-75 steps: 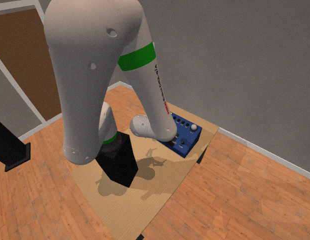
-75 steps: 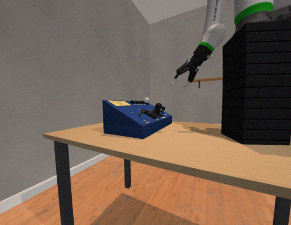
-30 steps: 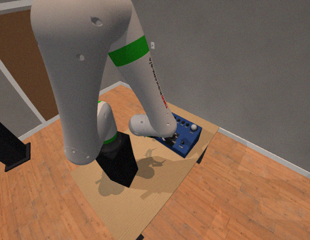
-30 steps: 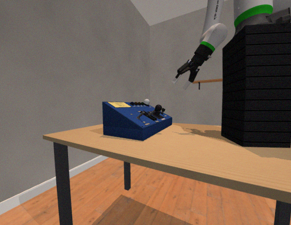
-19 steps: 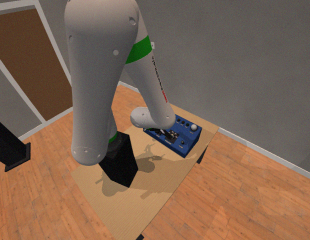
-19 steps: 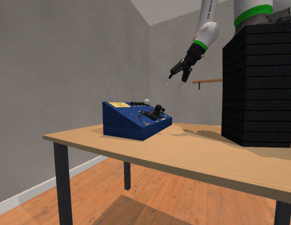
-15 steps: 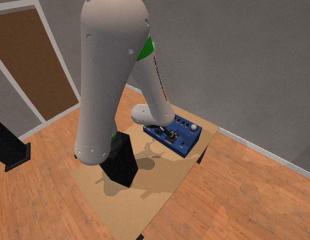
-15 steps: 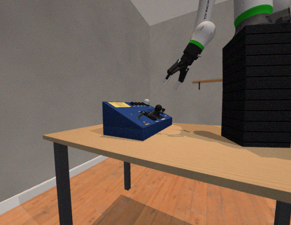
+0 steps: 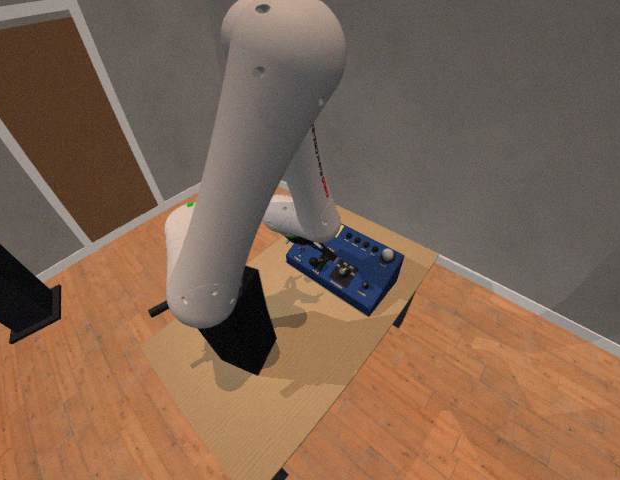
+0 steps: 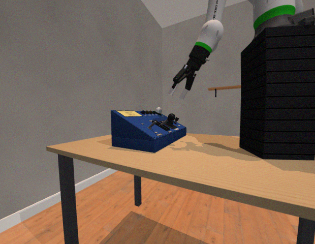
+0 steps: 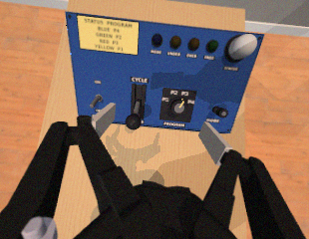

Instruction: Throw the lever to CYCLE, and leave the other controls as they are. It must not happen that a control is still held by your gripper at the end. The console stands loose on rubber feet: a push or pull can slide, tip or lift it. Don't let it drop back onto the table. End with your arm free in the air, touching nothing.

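A blue sloped console stands on the wooden table; it also shows in the wrist view and in the top view. Its lever has a black ball knob at the near end of a slot, opposite the CYCLE label. In the exterior view the lever knob stands up from the panel. My gripper is open and empty, hanging in the air above and in front of the console. In the wrist view its fingertips straddle the console's near edge.
The panel also holds a small toggle, a rotary PROGRAM selector, a small black knob, a row of dark lamps, a white round lamp and a yellow label. The black robot pedestal stands on the table's right.
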`<state>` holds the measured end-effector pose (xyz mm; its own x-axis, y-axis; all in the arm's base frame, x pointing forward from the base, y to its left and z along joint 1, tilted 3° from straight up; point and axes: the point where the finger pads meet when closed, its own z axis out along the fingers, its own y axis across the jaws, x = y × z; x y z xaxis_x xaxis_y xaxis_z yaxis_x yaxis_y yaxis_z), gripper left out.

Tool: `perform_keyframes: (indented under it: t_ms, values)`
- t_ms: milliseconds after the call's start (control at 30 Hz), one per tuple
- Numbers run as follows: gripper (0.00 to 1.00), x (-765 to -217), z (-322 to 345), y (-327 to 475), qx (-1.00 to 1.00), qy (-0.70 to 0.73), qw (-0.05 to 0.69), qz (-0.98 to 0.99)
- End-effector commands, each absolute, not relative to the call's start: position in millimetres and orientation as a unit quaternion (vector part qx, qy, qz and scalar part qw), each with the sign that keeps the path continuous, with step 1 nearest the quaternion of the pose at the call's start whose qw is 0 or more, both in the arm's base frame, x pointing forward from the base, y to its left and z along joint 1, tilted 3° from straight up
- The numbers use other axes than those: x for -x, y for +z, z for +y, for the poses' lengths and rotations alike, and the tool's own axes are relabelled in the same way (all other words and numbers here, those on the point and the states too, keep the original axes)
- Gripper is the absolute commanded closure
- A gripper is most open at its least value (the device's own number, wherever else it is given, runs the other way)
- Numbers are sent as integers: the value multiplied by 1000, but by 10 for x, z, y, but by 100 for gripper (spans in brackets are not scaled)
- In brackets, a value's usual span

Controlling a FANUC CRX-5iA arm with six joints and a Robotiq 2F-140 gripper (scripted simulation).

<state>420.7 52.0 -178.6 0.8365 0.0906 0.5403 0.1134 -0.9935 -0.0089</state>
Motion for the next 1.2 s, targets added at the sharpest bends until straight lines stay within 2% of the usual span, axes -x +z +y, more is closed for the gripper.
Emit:
perform_keyframes:
  t_ms: [0, 400, 700, 733, 1167]
  values:
    - [0, -4197, 701, -1862, 960, -273, 10, -67]
    - [0, -4113, 1053, -2022, 965, -242, 0, -103]
    - [0, -4106, 1073, -2032, 965, -240, -1, -106]
    - [56, -4106, 1073, -2032, 965, -240, -1, -106]
    - [56, -4106, 1073, -2032, 965, -240, -1, -106]
